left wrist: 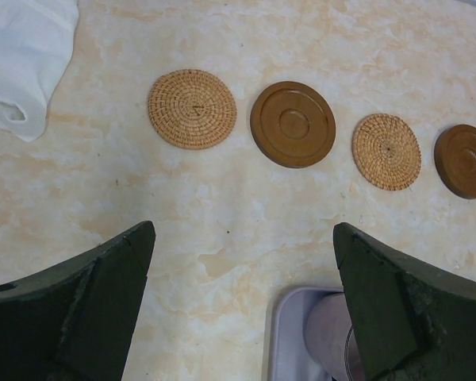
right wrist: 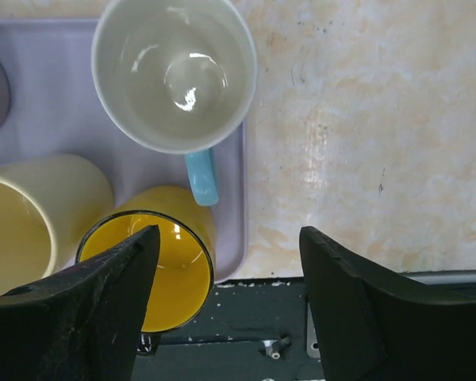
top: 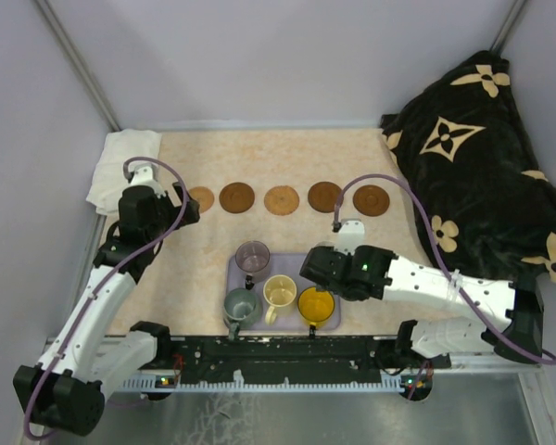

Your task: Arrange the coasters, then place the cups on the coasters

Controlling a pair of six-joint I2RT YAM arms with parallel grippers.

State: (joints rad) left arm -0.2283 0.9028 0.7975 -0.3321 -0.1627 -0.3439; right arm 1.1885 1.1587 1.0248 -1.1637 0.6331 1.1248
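Five coasters lie in a row across the table: woven tan (top: 200, 198), dark brown (top: 236, 197), tan (top: 282, 200), brown (top: 325, 197), brown (top: 371, 200). The lavender tray (top: 233, 271) holds the purple-grey cup (top: 253, 257), cream cup (top: 279, 292), yellow cup (top: 315, 304) and grey-green cup (top: 241, 306). The white cup (right wrist: 174, 71) with its blue handle shows clearly only in the right wrist view. My left gripper (left wrist: 243, 238) hangs open over bare table near the leftmost coaster (left wrist: 192, 109). My right gripper (right wrist: 230, 238) is open, one finger over the yellow cup's (right wrist: 170, 274) mouth and the other outside it.
A white cloth (top: 120, 167) lies at the back left corner. A black pillow with cream flowers (top: 482, 176) fills the right side. The black base rail (top: 287, 357) runs along the near edge, just below the tray.
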